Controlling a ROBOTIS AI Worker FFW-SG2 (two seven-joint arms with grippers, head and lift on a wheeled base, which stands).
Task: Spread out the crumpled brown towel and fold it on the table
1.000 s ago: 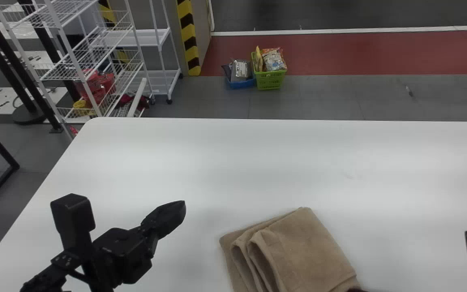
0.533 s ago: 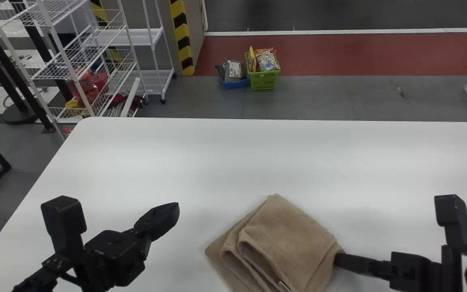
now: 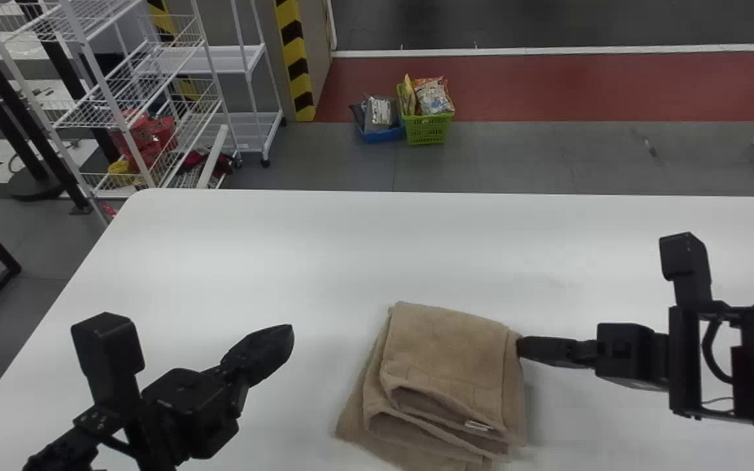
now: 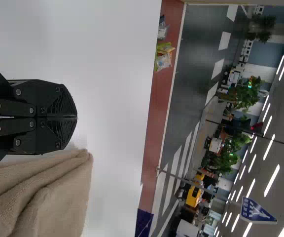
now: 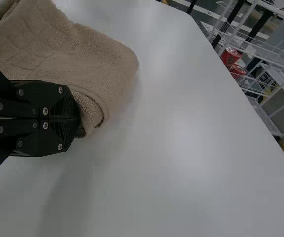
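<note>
The brown towel (image 3: pixel 449 347) lies folded in several layers near the table's front edge, its loops of fold and a small white tag facing the robot. Against its right edge is my right gripper (image 3: pixel 522 347), coming from the right. My left gripper (image 3: pixel 288 337) stays parked over the table to the left, apart from the cloth. Seen from the left wrist, the left gripper (image 4: pixel 76 117) is shut with nothing in it, beside the towel (image 4: pixel 63 202). In the right wrist view the right gripper (image 5: pixel 78 118) has its fingers together, touching the towel's rounded fold (image 5: pixel 100 64).
The white table (image 3: pixel 324 255) reaches far beyond the towel. Past its far edge, wire shelves (image 3: pixel 135 98) stand at the left, and a green basket (image 3: pixel 427 131) and a blue one (image 3: pixel 382 136) with packages sit on the floor.
The right gripper has come into view and moved away from the robot and slightly left. The towel has turned counterclockwise with it, its far corner shifting left. The left arm has kept its pose.
</note>
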